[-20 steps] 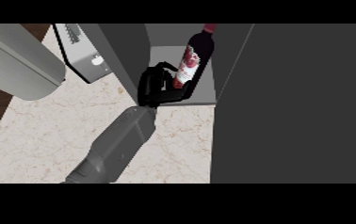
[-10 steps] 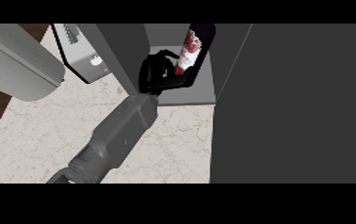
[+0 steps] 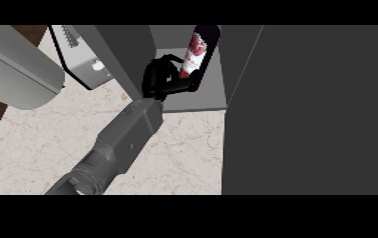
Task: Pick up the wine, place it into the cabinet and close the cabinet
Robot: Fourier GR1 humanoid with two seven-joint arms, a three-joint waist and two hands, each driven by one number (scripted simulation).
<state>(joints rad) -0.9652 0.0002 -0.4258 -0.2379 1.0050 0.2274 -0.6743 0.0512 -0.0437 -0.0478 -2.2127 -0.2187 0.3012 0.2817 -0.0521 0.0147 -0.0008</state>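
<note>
The wine bottle (image 3: 198,52) reads as glass, so I judge it heavy for its size, rigid, smooth enough to slip, and liable to break if it tips against a cabinet wall or is set down hard. Its weight probably sits low in the body, so the sensible place to hold it is around the lower body, below the label, not the narrow neck; that is about where the black hand (image 3: 164,79) has it now, fingers curled round the bottle's bottom portion from the left. Which hand this is I cannot say for certain, though the forearm comes up from the lower left of the view. The bottle is dark, nearly black, with a pale label carrying a red motif, and it leans slightly, top tilted to the right of the hand. It stands just above and to the right of the palm, inside the open grey cabinet (image 3: 214,89), over its light floor. The dark cabinet door (image 3: 303,117) hangs open well to the right of the hand, not yet closed.
</note>
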